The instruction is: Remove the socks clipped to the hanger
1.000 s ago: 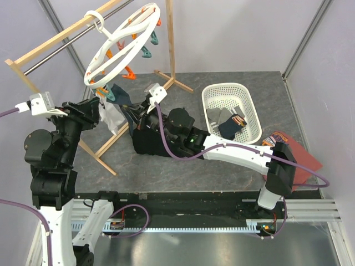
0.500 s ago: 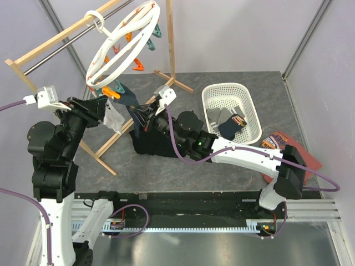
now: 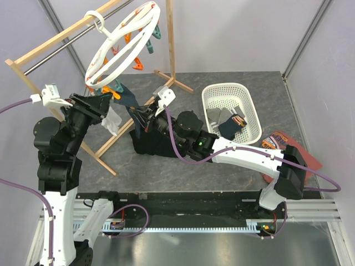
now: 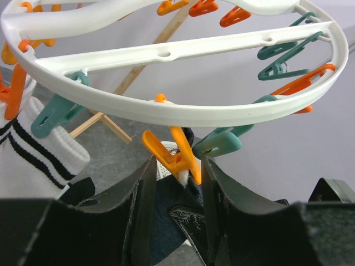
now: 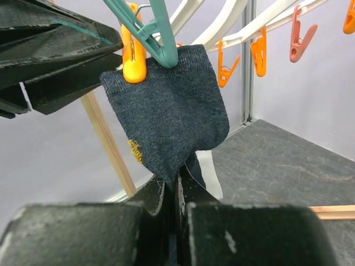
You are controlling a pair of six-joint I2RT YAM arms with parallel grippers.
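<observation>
Pale lilac walls are enclosing a grey stone-patterned desk (image 3: 233,88). At 11 o'clock in the top view, the hanger (image 3: 145,29) is hanging tilted by its hook from a wooden rail (image 3: 66,34). Two socks are dangling from its lower rim: a navy sock (image 5: 166,116) and, at its 8 o'clock, a white sock (image 4: 33,160) with black stripes.

The left pincer (image 4: 176,166) is reaching up under the ring, narrowed around an orange peg (image 4: 172,155); both fingers (image 4: 145,188) appear to be touching the peg's sides. The navy sock is showing dark just below that peg. The white sock is hanging at 9 o'clock in the left wrist view, beside a teal clip.

The right pincer (image 5: 176,191) is pinching the navy sock around its middle, its jaws closed tight on the fabric. In the right wrist view a teal peg (image 5: 150,33) is biting the sock's top edge, with an orange one just beside it at 10 o'clock.

Under the right arm, a black garment (image 3: 152,145) is lying on the desk. At 2 o'clock, a white basket (image 3: 252,119) is holding grey socks (image 3: 219,117) and a navy one with a striped cuff (image 3: 233,126). At 4 o'clock, a red-brown shirt (image 3: 305,158) is lying flat.
</observation>
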